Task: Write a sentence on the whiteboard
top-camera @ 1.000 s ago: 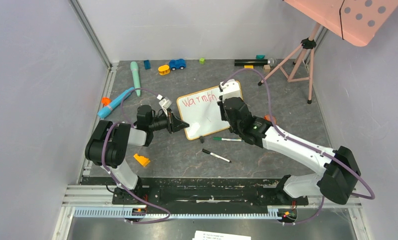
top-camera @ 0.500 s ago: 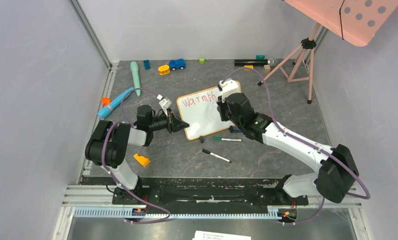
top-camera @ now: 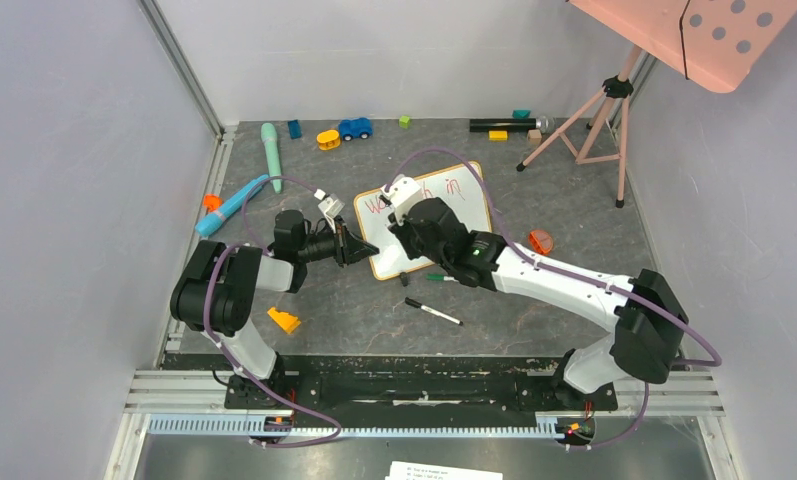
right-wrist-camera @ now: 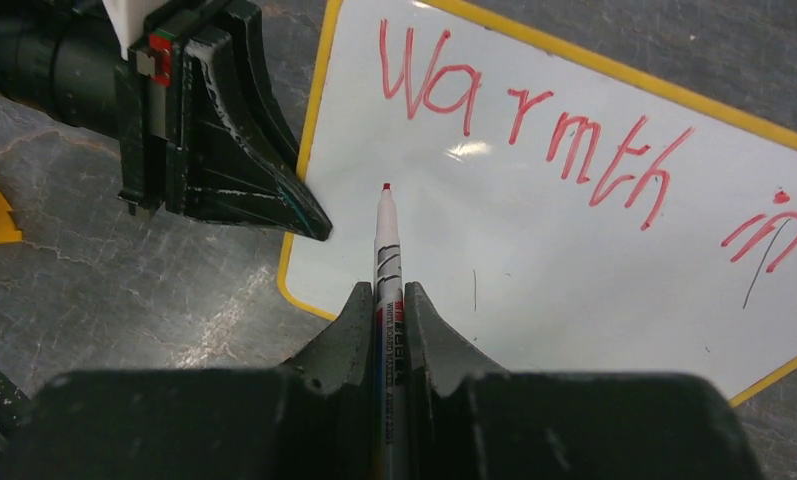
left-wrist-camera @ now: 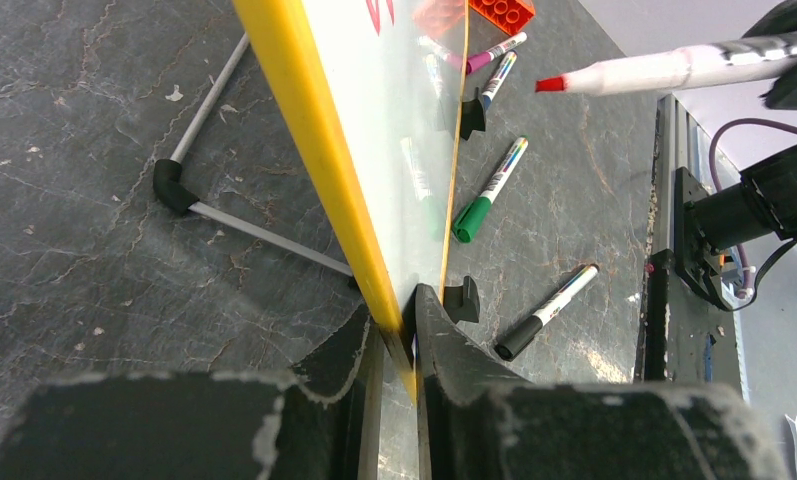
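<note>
The whiteboard stands propped near the middle of the desk, tilted back on its feet. The sentence so far reads "Warmth in" along its top line. The board looks light and stiff, with a slick face, so pen pressure would likely slide or tip it. The thin frame edge, clear of the writing area, is the sensible hold. The left claw is clamped there, on the board's left-hand frame. The right claw is closed on a red marker, with the tip poised just off the blank lower left.
</note>
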You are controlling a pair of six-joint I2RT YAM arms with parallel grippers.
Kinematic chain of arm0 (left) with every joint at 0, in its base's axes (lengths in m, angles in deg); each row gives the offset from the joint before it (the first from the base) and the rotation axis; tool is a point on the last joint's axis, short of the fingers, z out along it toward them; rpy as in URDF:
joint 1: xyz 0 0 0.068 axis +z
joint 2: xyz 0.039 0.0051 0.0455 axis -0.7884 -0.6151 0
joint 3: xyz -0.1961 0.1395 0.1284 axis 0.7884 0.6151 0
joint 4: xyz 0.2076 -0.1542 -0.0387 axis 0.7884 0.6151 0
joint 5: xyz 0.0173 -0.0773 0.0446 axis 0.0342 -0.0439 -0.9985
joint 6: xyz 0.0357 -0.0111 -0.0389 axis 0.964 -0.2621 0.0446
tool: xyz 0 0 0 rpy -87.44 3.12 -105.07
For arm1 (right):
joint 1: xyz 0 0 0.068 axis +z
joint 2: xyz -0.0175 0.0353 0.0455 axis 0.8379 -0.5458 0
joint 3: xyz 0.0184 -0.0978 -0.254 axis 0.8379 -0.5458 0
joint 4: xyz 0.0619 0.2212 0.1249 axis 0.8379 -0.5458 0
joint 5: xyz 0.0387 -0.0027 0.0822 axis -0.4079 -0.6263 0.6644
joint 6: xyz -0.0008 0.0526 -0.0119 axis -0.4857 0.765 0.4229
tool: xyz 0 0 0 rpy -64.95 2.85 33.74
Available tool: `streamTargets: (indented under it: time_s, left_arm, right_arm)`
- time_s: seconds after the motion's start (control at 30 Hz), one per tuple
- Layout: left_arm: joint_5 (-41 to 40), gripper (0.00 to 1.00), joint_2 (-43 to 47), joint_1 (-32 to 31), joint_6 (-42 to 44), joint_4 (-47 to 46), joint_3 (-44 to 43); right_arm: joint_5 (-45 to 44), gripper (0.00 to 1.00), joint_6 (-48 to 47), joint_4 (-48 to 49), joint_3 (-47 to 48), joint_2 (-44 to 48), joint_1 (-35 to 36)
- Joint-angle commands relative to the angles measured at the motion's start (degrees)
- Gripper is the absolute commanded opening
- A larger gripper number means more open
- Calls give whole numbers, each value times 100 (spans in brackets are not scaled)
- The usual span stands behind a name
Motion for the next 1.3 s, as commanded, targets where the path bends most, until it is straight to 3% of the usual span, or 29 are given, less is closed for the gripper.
streamTargets:
  time_s: [0.0, 1.27]
  left_arm:
    - [-418, 2, -2, 31, 344, -76, -40]
    - [-404, 2, -27, 31, 318, -96, -47]
  right_arm:
    - [-316, 0, -187, 15, 451, -189, 111]
    - [-286, 0, -442, 40, 638, -736, 174]
